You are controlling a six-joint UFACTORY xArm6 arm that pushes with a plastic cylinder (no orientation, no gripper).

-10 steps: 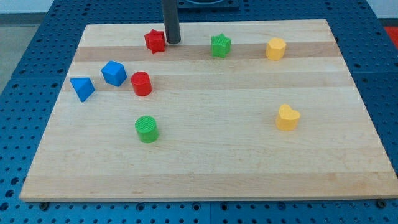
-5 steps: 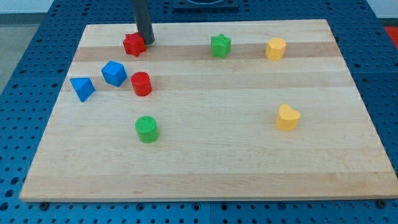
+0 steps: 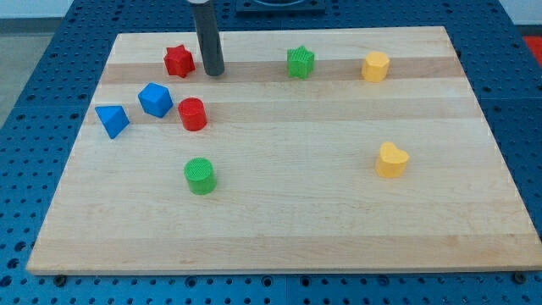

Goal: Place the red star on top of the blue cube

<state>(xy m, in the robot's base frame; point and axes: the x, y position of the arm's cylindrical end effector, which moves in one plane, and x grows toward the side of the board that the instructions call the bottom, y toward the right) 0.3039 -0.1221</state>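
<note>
The red star [image 3: 179,61] lies near the board's top edge, left of centre. The blue cube [image 3: 155,99] sits below it and slightly to the left, a short gap apart. My tip [image 3: 213,73] rests on the board just right of the red star and slightly lower, with a small gap between them. A red cylinder [image 3: 192,113] stands right beside the blue cube, on its right.
A blue triangular block [image 3: 112,120] lies left of the blue cube. A green cylinder [image 3: 200,175] stands below the red cylinder. A green star [image 3: 300,62] and a yellow block [image 3: 375,65] sit along the top. A yellow heart [image 3: 391,159] lies at the right.
The red star was pushed left along the top of the board. My tip followed it left, then drew back to the right and slightly down, off the star.
</note>
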